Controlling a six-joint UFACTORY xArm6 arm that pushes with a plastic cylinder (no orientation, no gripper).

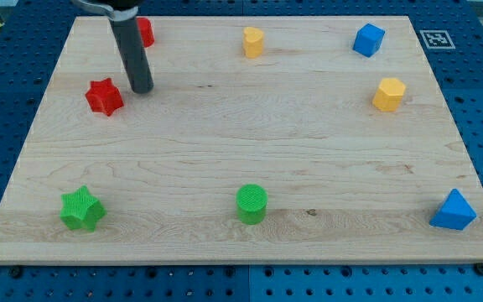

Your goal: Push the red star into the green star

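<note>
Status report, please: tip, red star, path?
My tip just right of red star, apart. Green star at bottom left, untouched. Nothing between them.

My rod (pixel 132 50) is cut off by the view's top edge. It partly hides a red block (pixel 146 31) near the board's far left corner; it is a cylinder.

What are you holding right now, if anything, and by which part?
Nothing is held. My tip stands just to the view's right of the red star, apparently not touching it.
</note>
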